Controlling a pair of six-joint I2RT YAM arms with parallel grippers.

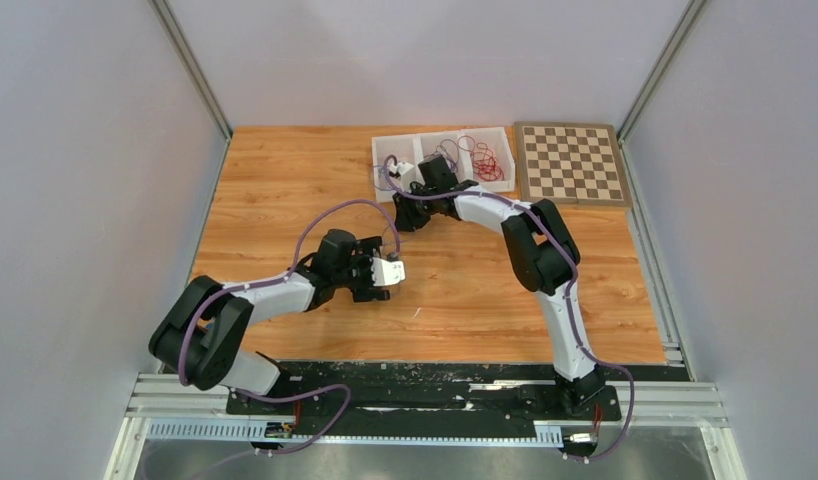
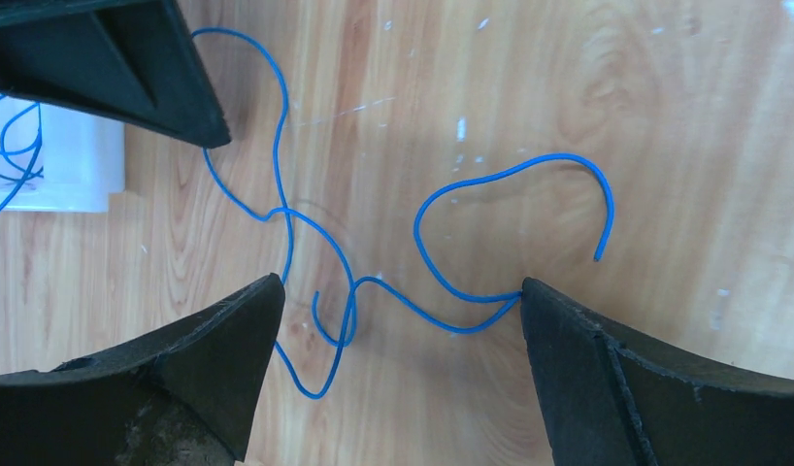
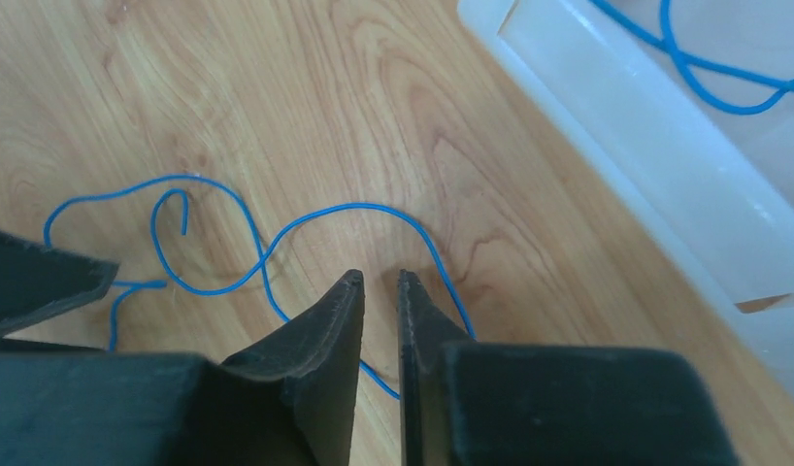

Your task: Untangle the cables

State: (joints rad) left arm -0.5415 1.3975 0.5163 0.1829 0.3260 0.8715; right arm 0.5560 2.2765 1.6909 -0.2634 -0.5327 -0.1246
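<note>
A thin blue cable (image 2: 442,286) lies in loose loops on the wooden table. My left gripper (image 2: 398,291) hangs over it with its jaws wide open, one fingertip at each side of the loops. My right gripper (image 3: 379,282) is nearly closed, with a narrow gap and nothing pinched at its tips. The same blue cable (image 3: 306,218) runs under and behind its fingers. In the top view the left gripper (image 1: 380,265) and right gripper (image 1: 405,218) meet in front of the white tray (image 1: 380,150), which holds red cables (image 1: 488,160), dark cables (image 1: 450,150) and another blue cable (image 3: 709,73).
The tray's white wall (image 3: 645,155) stands just right of my right gripper; its corner (image 2: 82,170) shows in the left wrist view. A chessboard (image 1: 570,162) lies at the back right. The right gripper's fingers (image 2: 131,68) are at the upper left of the left wrist view.
</note>
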